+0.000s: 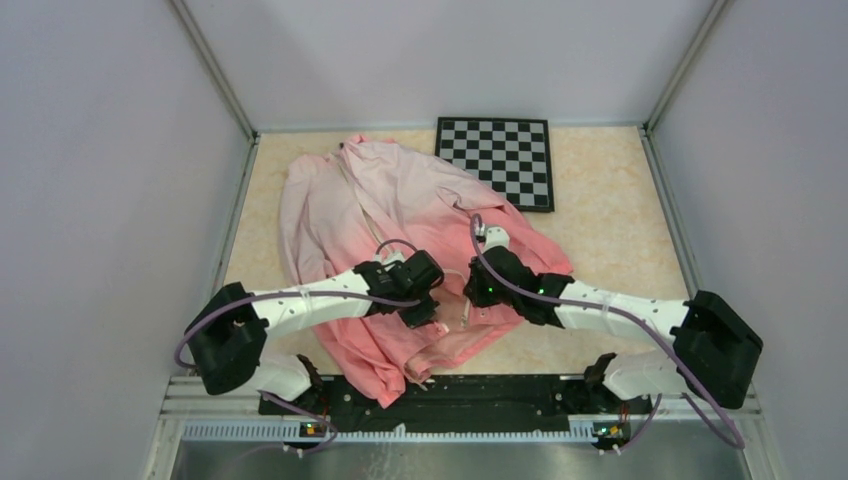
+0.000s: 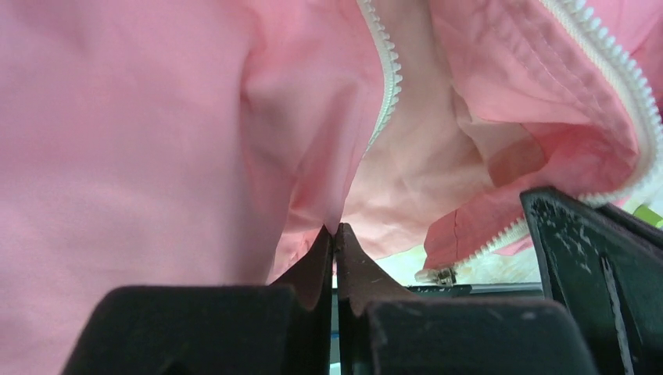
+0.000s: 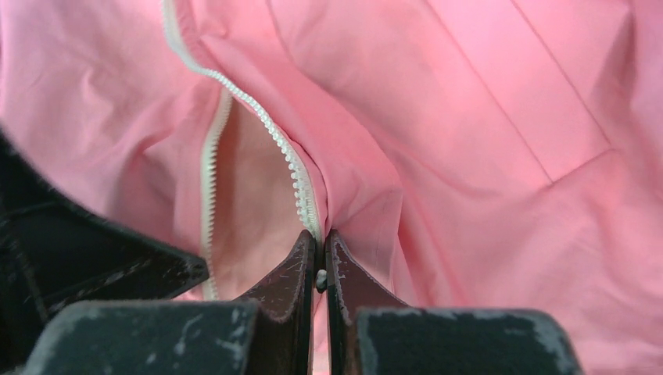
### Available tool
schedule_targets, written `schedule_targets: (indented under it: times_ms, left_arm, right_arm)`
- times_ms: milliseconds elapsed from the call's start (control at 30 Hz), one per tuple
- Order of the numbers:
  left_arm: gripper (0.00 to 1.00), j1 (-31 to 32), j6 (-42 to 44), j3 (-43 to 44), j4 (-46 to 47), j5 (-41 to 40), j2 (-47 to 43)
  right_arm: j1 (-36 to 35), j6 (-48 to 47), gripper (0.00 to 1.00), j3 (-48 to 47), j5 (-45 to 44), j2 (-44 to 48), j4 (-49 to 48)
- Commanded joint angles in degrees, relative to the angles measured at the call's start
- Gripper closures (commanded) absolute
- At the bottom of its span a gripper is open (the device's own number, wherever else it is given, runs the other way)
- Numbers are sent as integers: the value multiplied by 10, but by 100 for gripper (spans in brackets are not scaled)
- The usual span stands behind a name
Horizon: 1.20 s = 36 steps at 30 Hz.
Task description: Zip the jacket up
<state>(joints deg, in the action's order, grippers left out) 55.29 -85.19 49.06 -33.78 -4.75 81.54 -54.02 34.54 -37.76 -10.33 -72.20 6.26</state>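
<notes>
Left fingers are pressed fully together on a fold of coral fabric. The right fingers are likewise closed, pinching the front edge where a row of white teeth runs down into their tips; a small pale bit sits between them, too unclear to name. Both sets meet over the lower front of the garment, close together.

On the beige bench the jacket lies crumpled left of centre, with its pale collar toward the far wall and its coral hem reaching the near edge by the arm bases. A checkerboard lies just beside its far right shoulder. The zipper is undone, its two rows apart with pale lining between. A small metal zipper piece hangs at the end of one row.
</notes>
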Motion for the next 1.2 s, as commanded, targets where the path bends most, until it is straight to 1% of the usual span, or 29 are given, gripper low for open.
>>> schedule_targets:
  times_ms: [0, 133, 300, 367, 467, 800, 1167]
  left_arm:
    - [100, 14, 16, -11, 16, -57, -34]
    - [100, 35, 45, -13, 37, -94, -39]
    - [100, 53, 104, -9, 76, -120, -31]
    - [100, 59, 116, -5, 77, -138, -28]
    - [100, 65, 115, -1, 75, -151, -25]
    - [100, 70, 78, 20, 38, -165, -6]
    - [100, 73, 72, 23, 37, -171, -9]
  right_arm:
    - [-15, 60, 100, -42, -88, -22, 28]
    - [-21, 35, 100, -42, -54, -36, 16]
    - [-21, -32, 100, -29, 18, -28, -21]
    - [-20, -51, 100, -22, 41, -30, -43]
    - [-20, -63, 100, -30, 62, -48, -43]
    - [-21, -66, 100, -25, 75, -54, -59]
    - [-20, -42, 100, -44, 38, -80, -49]
